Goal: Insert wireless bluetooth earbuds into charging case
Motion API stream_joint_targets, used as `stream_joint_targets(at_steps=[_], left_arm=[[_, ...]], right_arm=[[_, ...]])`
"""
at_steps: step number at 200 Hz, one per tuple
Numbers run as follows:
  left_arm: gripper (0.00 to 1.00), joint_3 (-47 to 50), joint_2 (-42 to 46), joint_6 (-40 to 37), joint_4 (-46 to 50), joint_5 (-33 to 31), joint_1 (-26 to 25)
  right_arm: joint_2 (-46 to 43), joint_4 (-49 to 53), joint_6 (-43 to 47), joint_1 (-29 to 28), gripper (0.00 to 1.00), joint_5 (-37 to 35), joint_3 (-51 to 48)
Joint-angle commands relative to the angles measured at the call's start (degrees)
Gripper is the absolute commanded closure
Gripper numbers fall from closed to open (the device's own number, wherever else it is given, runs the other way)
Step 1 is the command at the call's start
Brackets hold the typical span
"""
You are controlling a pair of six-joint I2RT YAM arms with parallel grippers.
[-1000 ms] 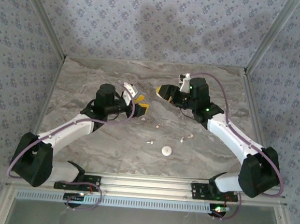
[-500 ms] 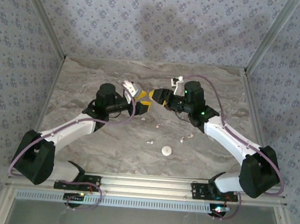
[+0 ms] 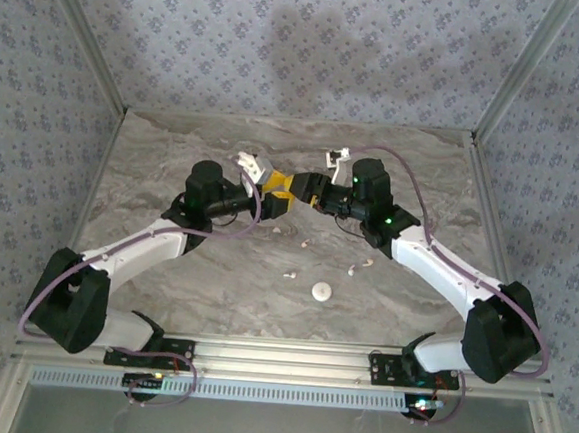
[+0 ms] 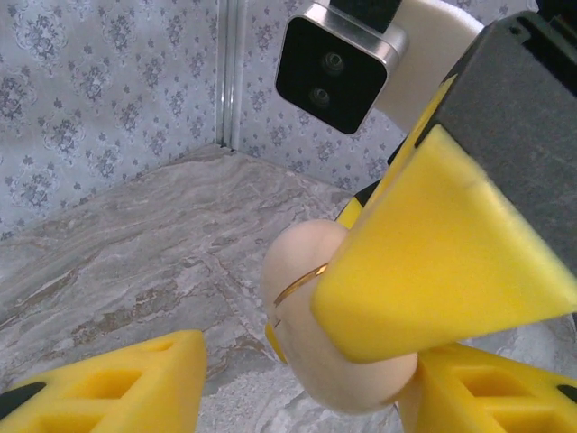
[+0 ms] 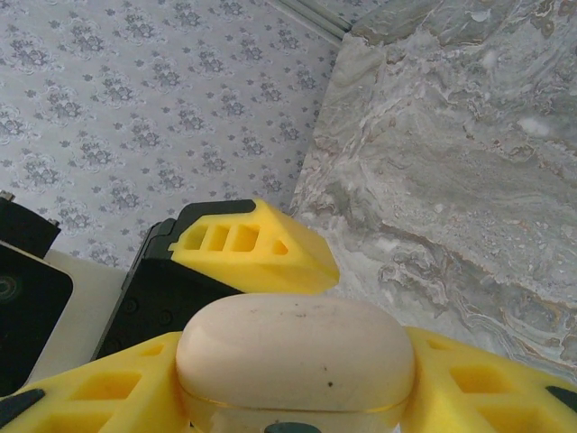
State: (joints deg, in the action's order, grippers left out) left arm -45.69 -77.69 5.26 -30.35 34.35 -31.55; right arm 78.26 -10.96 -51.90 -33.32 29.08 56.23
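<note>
The charging case point(image 5: 296, 347) is a cream oval with a gold seam, its lid down. My right gripper point(image 5: 293, 365) is shut on it, one yellow finger at each end. In the top view both grippers meet above the table's middle, right gripper point(image 3: 302, 187) against left gripper point(image 3: 275, 197). My left gripper point(image 4: 311, 383) stands open around the case point(image 4: 302, 271), with a clear gap to its left finger. One left finger point(image 5: 257, 248) lies just over the lid. Tiny white earbuds point(image 3: 304, 244) point(image 3: 290, 274) point(image 3: 359, 268) lie loose on the marble nearer the bases.
A small round white piece point(image 3: 322, 292) rests on the marble table point(image 3: 174, 157) near the earbuds. Patterned walls with metal corner posts point(image 3: 92, 51) enclose the table on three sides. The aluminium base rail point(image 3: 288, 357) runs along the near edge.
Both grippers have closed in on each other: the right one carried the case leftward, the left one moved up and right, and their fingers now overlap at the case.
</note>
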Motion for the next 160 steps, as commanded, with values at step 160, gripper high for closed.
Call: stream_joint_targets(at_steps=[160], left_arm=[[0.76,-4.7,-0.7,-1.5,1.3,11.4,0.8]], right_arm=[[-15.8,16.6,37.1,7.3,0.25,1.6,0.6]])
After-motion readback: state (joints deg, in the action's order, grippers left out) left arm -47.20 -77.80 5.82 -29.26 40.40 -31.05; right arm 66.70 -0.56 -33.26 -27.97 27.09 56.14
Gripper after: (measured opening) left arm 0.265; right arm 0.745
